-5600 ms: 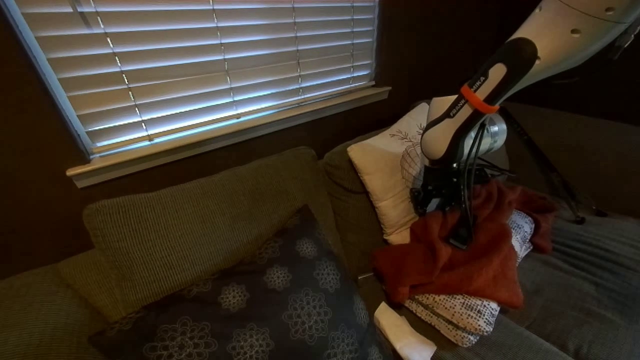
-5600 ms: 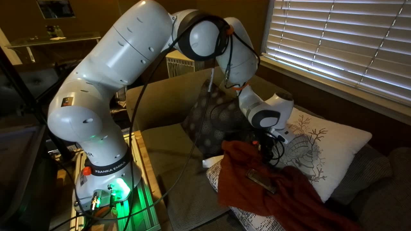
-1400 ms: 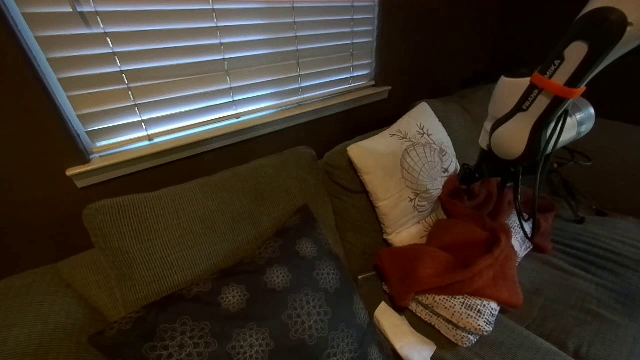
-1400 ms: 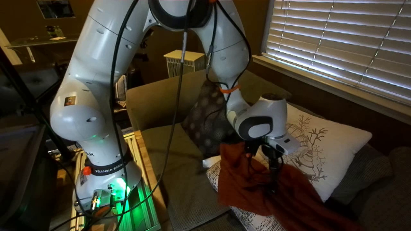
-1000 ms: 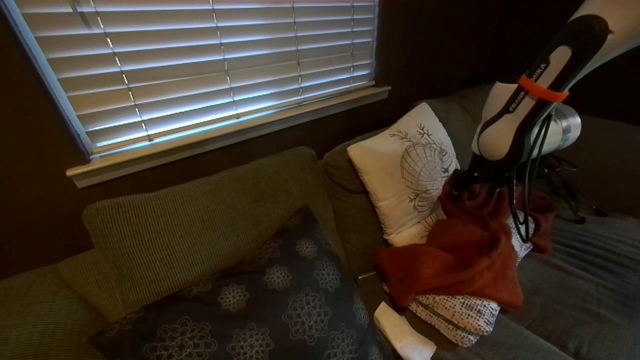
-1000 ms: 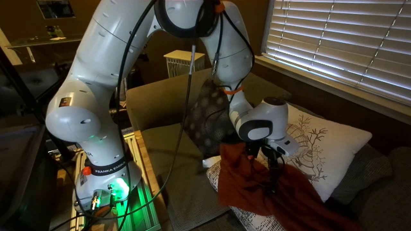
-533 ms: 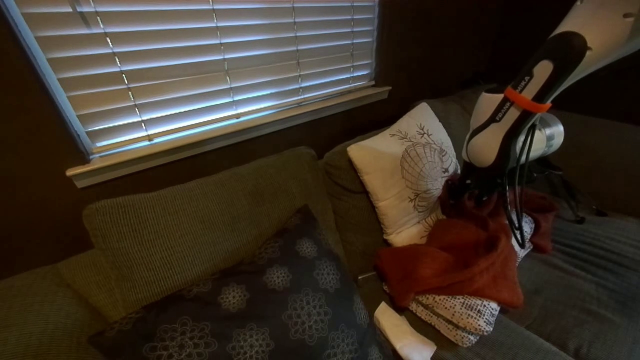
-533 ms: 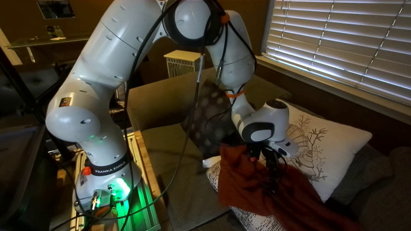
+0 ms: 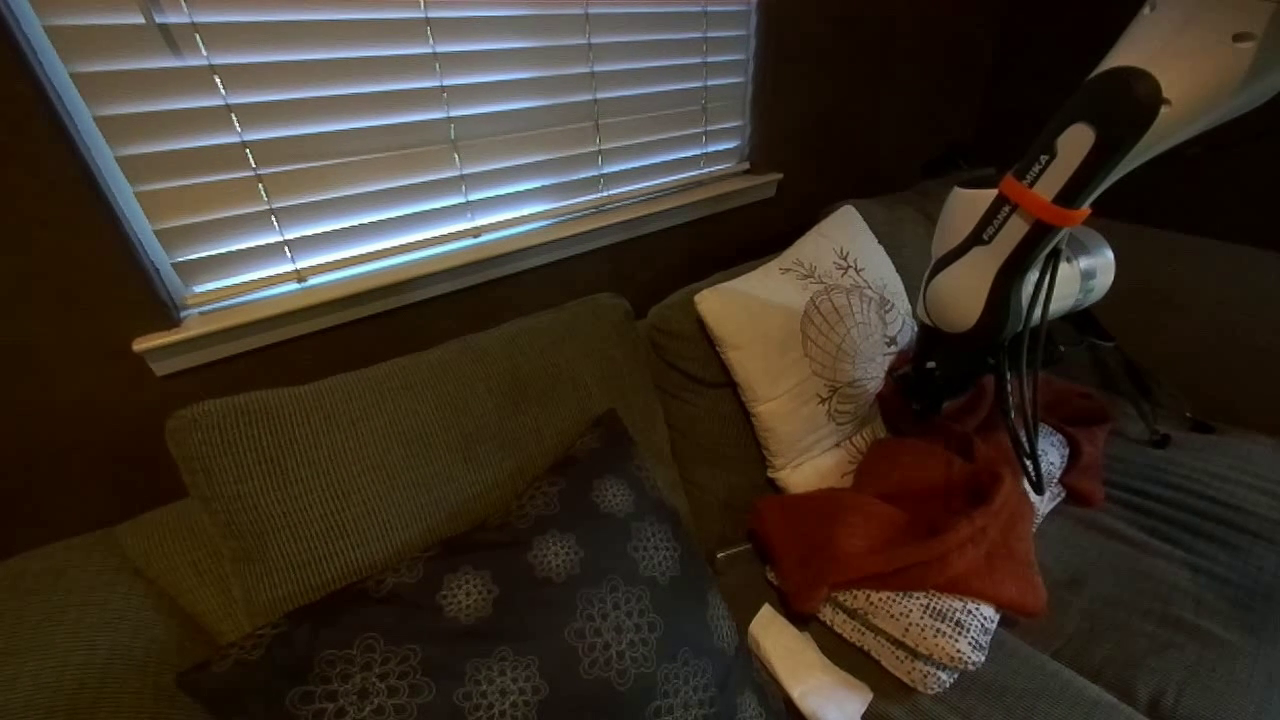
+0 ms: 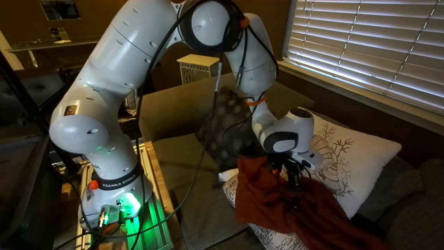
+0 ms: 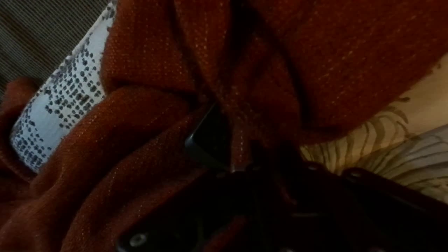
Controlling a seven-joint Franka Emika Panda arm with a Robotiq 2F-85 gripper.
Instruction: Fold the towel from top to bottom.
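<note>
The towel is a rumpled rust-red cloth draped over a white speckled cushion; it also shows in an exterior view and fills most of the wrist view. My gripper points down into the towel's middle, beside the white leaf-print pillow; it also shows in an exterior view. In the wrist view the dark fingertips stand close together with a bunched fold between them, and creases run out from there. The gripper looks shut on the towel. The fingertips are partly lost in shadow and cloth.
A dark, shiny-edged flat thing lies half covered by folds beside the fingers. The white pillow leans behind the towel. The speckled cushion, a white paper-like piece and a dark flowered pillow are nearby. Arm cables hang near the gripper.
Over the last second and a half my gripper has come down into the towel, and its fingers have drawn together. Earlier, more of the dark flat thing showed; folds now cover most of it.
</note>
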